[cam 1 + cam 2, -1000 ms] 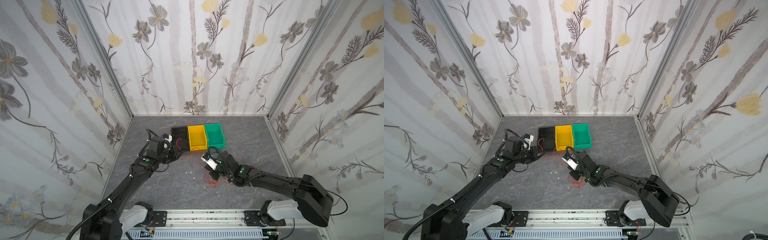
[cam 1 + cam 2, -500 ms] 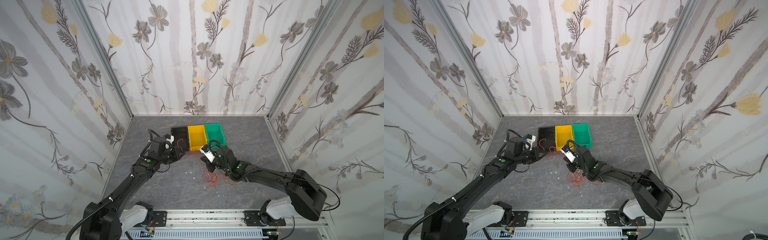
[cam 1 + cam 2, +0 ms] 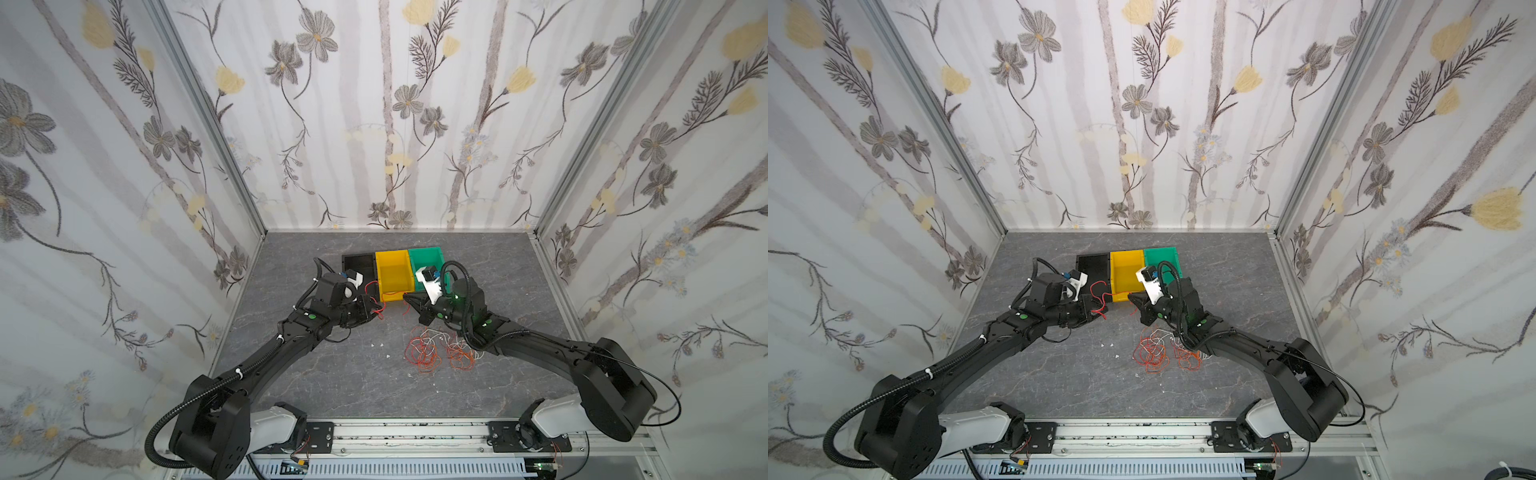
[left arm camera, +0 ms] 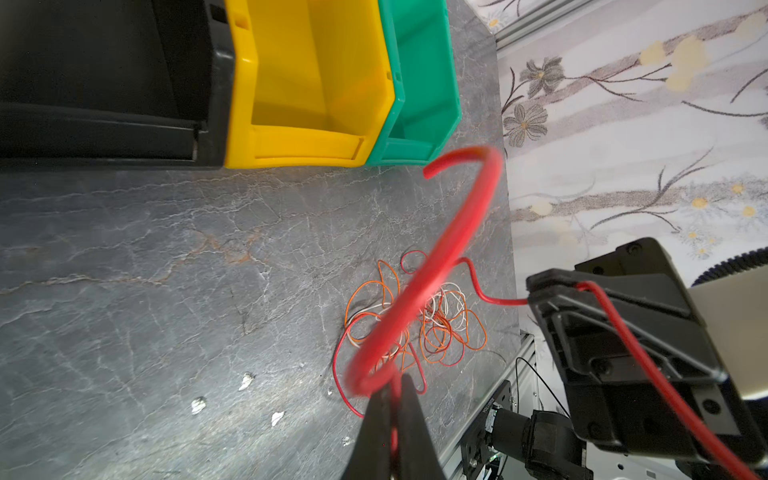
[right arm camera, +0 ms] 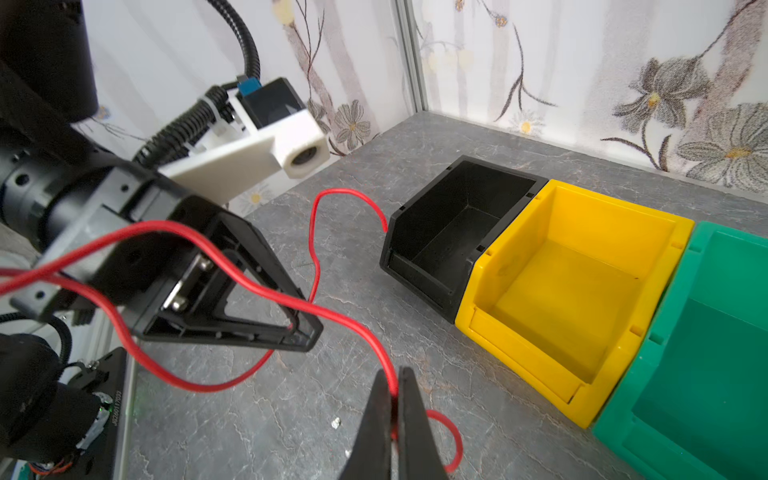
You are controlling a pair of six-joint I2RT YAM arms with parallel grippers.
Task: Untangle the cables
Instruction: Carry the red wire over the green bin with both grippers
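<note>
Held: one red cable (image 4: 440, 266), raised off the desk (image 3: 332, 374), left pincer (image 4: 392, 380) and right pincer (image 5: 395, 374) each clamped on it, apparently the same strand.
Left to do: cable heap (image 3: 436, 349), orange, red and white, knotted, below the right pincer.
Ahead of both pincers: black bin (image 5: 457, 224), yellow bin (image 5: 582, 270), green bin (image 5: 727, 332), no cable inside.

Only one marking comes near legible: a line of small white print on a black base plate (image 5: 109, 399), well behind the left hand (image 5: 309, 330), perhaps reading "J0250117032". Similar print on a black bracket (image 4: 490, 405) is too small to read.
</note>
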